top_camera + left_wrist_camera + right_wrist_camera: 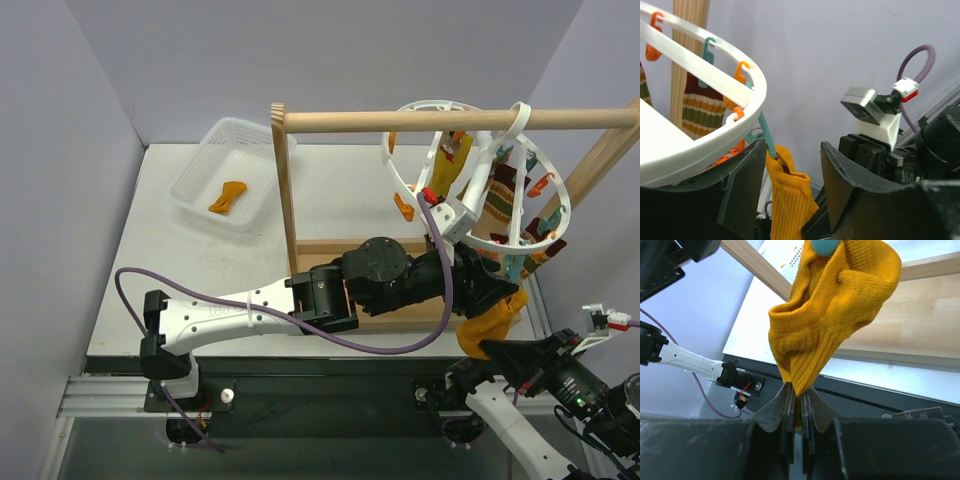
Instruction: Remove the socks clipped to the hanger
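Socks (503,192) with stripes hung clipped on the hanger (700,150). Far to the left of the left gripper, a loose orange sock (228,196) lay in the white basket (190,190). The left gripper (792,147) stood released, its jaws spread just under the hanger's rim. A mustard sock (790,200) dangled between them from a teal clip (765,132). Below, the right gripper (796,407) was clenched on that mustard sock's lower end, with the fabric rising directly above it.
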`<state>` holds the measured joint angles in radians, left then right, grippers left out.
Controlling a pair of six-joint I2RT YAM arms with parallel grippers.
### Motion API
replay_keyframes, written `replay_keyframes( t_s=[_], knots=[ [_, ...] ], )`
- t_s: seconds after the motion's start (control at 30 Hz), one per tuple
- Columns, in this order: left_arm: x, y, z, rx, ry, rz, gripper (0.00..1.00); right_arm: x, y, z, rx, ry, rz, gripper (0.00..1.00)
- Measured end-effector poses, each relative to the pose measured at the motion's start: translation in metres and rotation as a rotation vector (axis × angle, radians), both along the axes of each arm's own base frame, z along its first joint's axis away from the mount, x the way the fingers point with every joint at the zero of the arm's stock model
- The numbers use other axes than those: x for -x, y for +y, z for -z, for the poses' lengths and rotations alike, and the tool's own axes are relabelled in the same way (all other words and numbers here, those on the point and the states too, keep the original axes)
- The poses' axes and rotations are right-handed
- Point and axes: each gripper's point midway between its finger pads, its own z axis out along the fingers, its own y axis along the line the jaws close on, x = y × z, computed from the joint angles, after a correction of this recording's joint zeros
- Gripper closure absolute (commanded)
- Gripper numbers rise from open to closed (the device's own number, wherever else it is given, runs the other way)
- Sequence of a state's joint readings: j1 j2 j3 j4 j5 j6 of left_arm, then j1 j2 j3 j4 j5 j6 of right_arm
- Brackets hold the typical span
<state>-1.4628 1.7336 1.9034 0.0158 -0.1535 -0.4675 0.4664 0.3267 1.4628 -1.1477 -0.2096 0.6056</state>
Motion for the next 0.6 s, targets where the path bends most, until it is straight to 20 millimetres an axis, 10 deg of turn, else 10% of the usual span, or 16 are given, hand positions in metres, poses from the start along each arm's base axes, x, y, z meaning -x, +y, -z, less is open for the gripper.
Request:
replay_keyframes(
  t_s=[0.6],
  knots=[
    [-0.014,-0.01,0.066,-0.082,0.035,-0.105,0.27,-0.001,0.002,0.004,0.008,0.011,-0.011,1.0]
  ],
)
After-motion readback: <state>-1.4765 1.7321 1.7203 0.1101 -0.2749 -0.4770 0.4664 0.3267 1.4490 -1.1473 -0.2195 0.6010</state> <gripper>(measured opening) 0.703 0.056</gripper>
